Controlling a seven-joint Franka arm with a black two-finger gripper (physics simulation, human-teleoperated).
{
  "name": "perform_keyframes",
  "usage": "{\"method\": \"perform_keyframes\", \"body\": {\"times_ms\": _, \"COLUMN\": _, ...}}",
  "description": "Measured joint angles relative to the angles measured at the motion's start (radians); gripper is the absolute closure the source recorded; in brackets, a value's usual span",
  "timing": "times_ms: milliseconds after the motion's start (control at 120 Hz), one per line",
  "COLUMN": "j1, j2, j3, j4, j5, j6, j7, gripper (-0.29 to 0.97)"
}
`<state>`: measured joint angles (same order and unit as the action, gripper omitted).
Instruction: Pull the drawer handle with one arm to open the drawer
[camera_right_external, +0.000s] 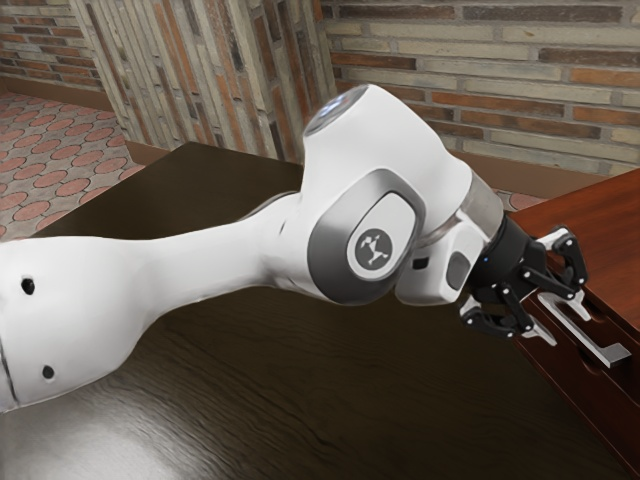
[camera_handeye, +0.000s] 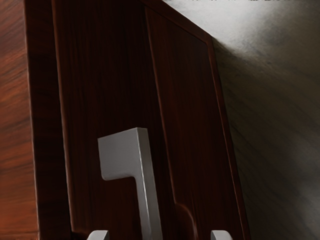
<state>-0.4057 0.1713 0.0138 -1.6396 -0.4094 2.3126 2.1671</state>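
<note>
Stretching low, wrist tipped down — tool (camera_right_external: 555, 310) spread astride the drawer handle (camera_right_external: 590, 330).

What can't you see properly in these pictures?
- Cabinet: the exterior view's right edge cuts it off.
- Handle: its end nearest the pincer is cut by the wrist view's edge.
- Arm: its base runs past the exterior view's left edge.
- Drawer opened yet? Cannot tell in either view.

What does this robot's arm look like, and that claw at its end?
The arm is glossy white, in rounded segments, with a grey joint cap bearing a round dark logo and a silver wrist ring. The gripper is black with white trim.
</note>
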Motion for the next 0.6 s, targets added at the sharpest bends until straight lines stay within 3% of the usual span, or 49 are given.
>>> {"method": "perform_keyframes", "body": {"times_ms": 333, "j1": 0.006, "j2": 0.075, "j3": 0.0, "j4": 0.033, "j5": -0.04, "j6": 0.006, "j7": 0.018, "gripper": 0.49}}
{"method": "perform_keyframes", "body": {"times_ms": 600, "j1": 0.025, "j2": -0.001, "j3": -0.001, "j4": -0.066, "j5": -0.033, "j6": 0.013, "j7": 0.032, "gripper": 0.51}}
